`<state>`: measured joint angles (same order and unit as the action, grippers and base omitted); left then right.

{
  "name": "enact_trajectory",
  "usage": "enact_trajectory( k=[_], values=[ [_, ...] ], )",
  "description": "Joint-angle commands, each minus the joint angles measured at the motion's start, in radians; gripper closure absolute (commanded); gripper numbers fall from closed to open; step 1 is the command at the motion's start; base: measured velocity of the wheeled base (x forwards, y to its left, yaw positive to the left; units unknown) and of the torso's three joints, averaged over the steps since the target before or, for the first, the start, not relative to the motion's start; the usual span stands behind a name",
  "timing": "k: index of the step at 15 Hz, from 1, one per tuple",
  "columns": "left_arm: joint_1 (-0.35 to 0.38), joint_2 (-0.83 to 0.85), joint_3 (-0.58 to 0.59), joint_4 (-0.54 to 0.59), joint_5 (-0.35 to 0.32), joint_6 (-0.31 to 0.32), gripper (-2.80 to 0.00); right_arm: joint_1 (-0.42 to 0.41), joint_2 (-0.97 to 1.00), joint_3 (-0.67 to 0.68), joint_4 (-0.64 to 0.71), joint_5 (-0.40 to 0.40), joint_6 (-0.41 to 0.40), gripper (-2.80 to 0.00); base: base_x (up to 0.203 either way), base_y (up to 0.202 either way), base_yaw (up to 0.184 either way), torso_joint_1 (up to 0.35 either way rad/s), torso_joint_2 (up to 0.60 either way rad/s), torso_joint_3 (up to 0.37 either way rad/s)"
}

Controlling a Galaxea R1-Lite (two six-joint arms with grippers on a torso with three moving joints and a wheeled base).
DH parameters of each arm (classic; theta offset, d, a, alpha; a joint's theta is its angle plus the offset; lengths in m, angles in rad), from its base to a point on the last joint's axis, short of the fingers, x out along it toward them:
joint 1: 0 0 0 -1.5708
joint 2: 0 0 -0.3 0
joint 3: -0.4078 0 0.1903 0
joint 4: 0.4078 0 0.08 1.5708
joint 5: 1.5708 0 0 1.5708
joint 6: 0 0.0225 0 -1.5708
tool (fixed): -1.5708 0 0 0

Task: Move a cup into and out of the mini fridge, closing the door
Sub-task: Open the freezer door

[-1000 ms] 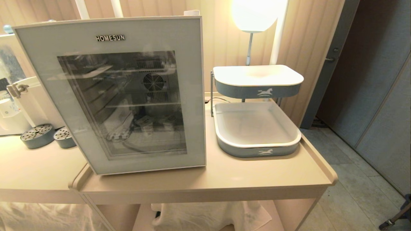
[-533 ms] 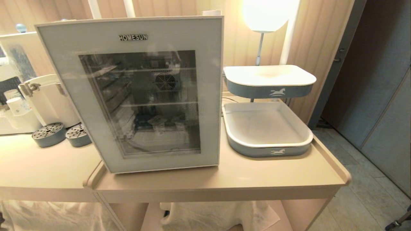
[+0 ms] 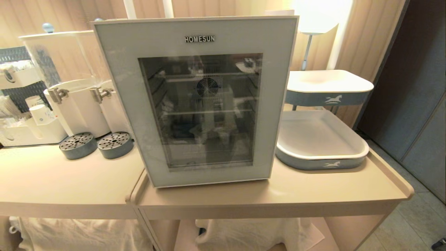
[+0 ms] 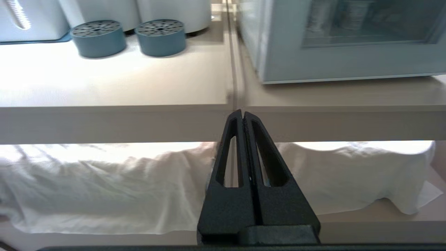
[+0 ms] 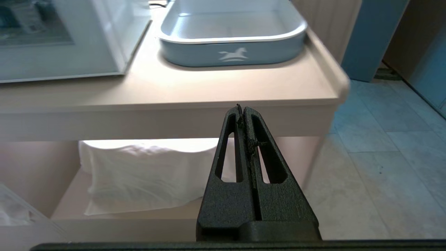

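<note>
Fridge (image 3: 202,101) now centred in view, door (image 3: 198,35) shut.

Left hand (image 4: 243,113) and right hand (image 5: 243,108) both closed, empty.

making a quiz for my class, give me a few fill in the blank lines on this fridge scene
1. The fridge door is ____.
2. The lettering at the top of the door reads ____.
3. The two-tier tray stand sits to the fridge's ____ in the head view.
4. The left pincer and right pincer are both ____, holding nothing.

Missing words: closed; HOMESUN; right; shut
</note>
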<state>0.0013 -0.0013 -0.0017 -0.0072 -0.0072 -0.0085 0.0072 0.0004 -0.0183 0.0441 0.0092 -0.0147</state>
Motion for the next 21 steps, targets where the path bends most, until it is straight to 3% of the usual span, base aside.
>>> enact_trajectory(
  k=[1, 9, 21],
  values=[
    [0.000, 0.001, 0.000, 0.000, 0.000, -0.001, 0.00, 0.000, 0.000, 0.000, 0.000, 0.000, 0.001, 0.00, 0.000, 0.190, 0.003, 0.002, 0.00, 0.004],
    [0.000, 0.001, 0.000, 0.000, 0.000, -0.001, 0.00, 0.000, 0.000, 0.000, 0.000, 0.001, -0.001, 0.00, 0.000, 0.181, 0.001, 0.002, 0.00, 0.001],
    [0.000, 0.001, 0.000, 0.000, 0.000, 0.001, 0.00, 0.000, 0.000, 0.000, 0.003, 0.000, -0.001, 0.00, 0.000, 0.005, 0.000, 0.000, 0.00, 0.000]
  ],
)
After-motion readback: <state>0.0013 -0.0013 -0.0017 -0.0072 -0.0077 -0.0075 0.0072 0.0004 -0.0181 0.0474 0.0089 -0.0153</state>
